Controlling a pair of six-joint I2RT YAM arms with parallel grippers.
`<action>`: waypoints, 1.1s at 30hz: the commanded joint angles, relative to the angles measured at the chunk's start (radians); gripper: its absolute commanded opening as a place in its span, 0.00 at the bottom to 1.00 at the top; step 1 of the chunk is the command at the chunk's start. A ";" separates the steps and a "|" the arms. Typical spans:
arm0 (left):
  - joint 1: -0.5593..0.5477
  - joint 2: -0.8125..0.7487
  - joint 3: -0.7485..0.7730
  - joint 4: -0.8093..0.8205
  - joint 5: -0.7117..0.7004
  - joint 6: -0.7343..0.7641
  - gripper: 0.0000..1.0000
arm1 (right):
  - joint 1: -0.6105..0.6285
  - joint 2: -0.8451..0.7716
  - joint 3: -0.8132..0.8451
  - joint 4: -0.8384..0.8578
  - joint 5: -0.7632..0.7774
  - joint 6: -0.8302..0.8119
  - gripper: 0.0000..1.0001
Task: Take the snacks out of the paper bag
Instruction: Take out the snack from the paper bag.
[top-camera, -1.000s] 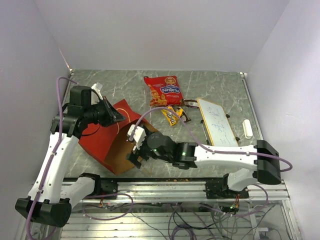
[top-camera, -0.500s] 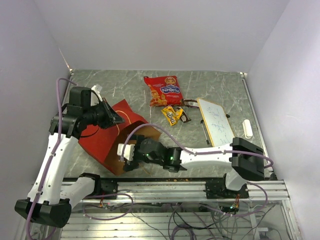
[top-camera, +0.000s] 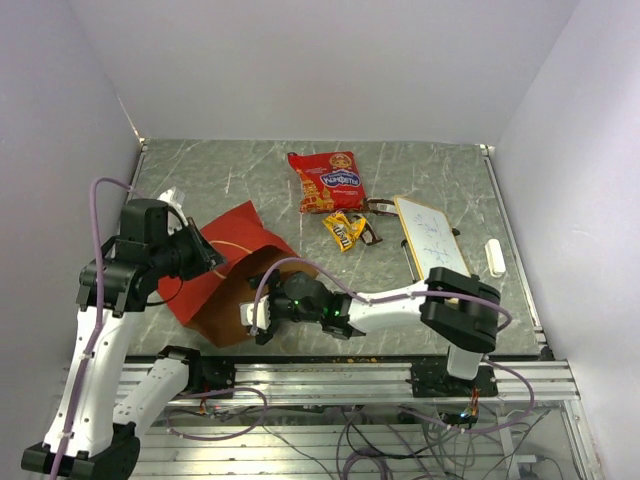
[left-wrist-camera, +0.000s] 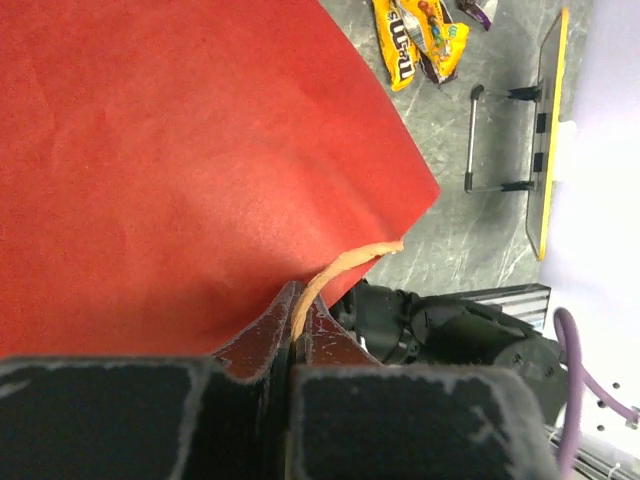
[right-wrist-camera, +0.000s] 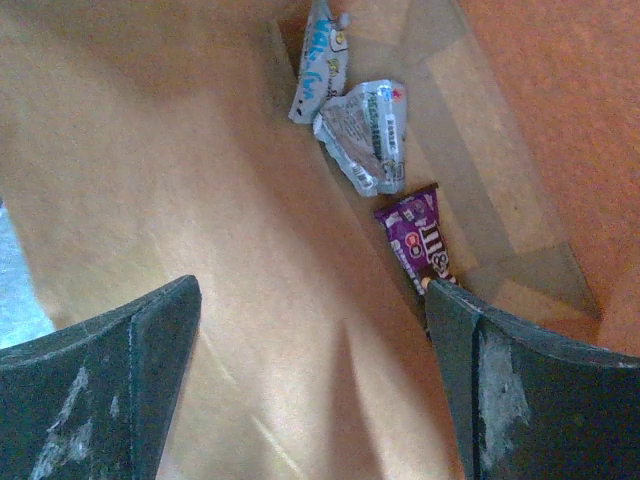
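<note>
The right gripper (top-camera: 256, 318) has moved down — it now sits inside the bag's (top-camera: 228, 240) mouth. The left gripper (top-camera: 203, 258), gripping the bag, has drawn nearer — the bag lies flatter.

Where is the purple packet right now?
Right wrist view: the purple packet lies deep inside the paper bag, right of centre, next to two silvery wrappers.
</note>
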 joint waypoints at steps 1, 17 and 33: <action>-0.002 -0.006 0.010 -0.011 -0.074 -0.020 0.07 | -0.044 0.094 0.006 0.157 -0.132 -0.097 0.92; -0.002 0.010 0.055 0.065 0.011 -0.075 0.07 | -0.137 0.353 0.264 0.152 -0.291 -0.186 0.83; -0.002 -0.010 0.077 0.024 0.108 -0.051 0.07 | -0.131 0.548 0.512 0.063 -0.264 -0.259 0.74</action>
